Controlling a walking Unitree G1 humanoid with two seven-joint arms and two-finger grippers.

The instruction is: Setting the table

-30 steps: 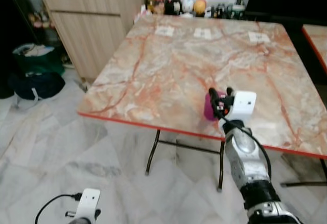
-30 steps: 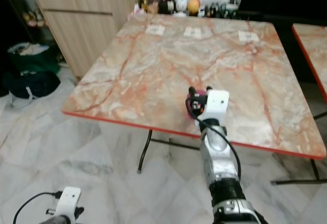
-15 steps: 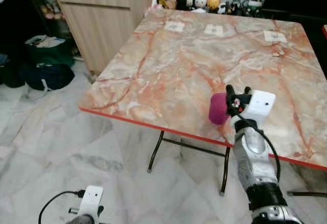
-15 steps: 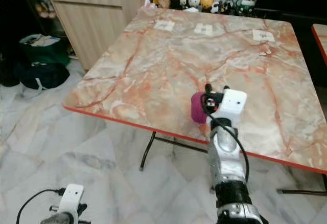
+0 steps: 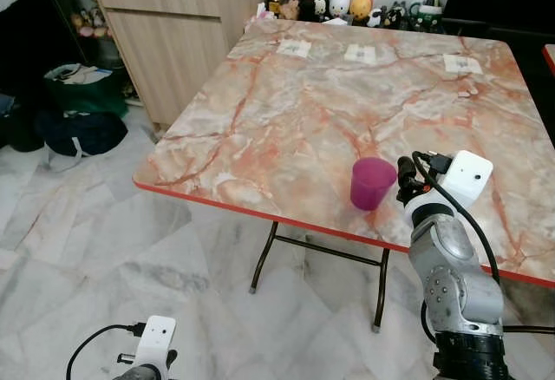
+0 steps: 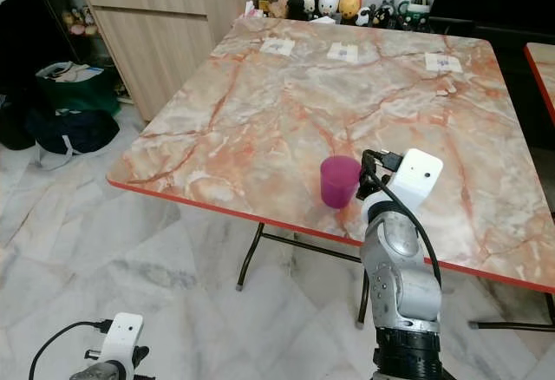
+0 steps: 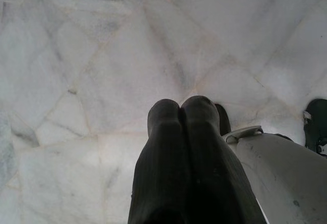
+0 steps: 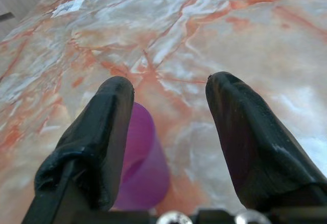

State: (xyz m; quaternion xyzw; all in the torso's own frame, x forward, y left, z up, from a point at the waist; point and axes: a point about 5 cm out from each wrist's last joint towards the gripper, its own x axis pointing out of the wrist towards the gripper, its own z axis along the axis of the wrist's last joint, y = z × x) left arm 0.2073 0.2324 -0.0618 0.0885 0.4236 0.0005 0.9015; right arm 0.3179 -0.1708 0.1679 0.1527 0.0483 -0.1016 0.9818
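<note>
- My left gripper (image 7: 181,116) hangs low over the marble floor (image 7: 92,70), well apart from the table, its two black fingers pressed together.
- My right gripper (image 8: 168,88) sits at the near edge of the table (image 5: 286,111), just beside the purple cup (image 5: 372,183); its fingers are spread apart with nothing between them.
- A second ago those fingers were clamped round the cup; half a second ago the cup was at my fingertips above the table's near edge. Now it stands upright on the tabletop, free of me, mouth up.
- In my right wrist view the cup lies partly behind one black finger (image 8: 94,142), outside the gap.
- Beyond the cup, across the table, three small white papers (image 5: 362,52) lie flat near the far edge; whatever is printed on them is too small to read.
- Behind the table's far edge stands a row of small figurines and jars (image 5: 342,5); no labels are legible.
- Left of the table, a wooden cabinet (image 5: 173,24) stands with dark bags (image 5: 74,128) on the floor beside it.
</note>
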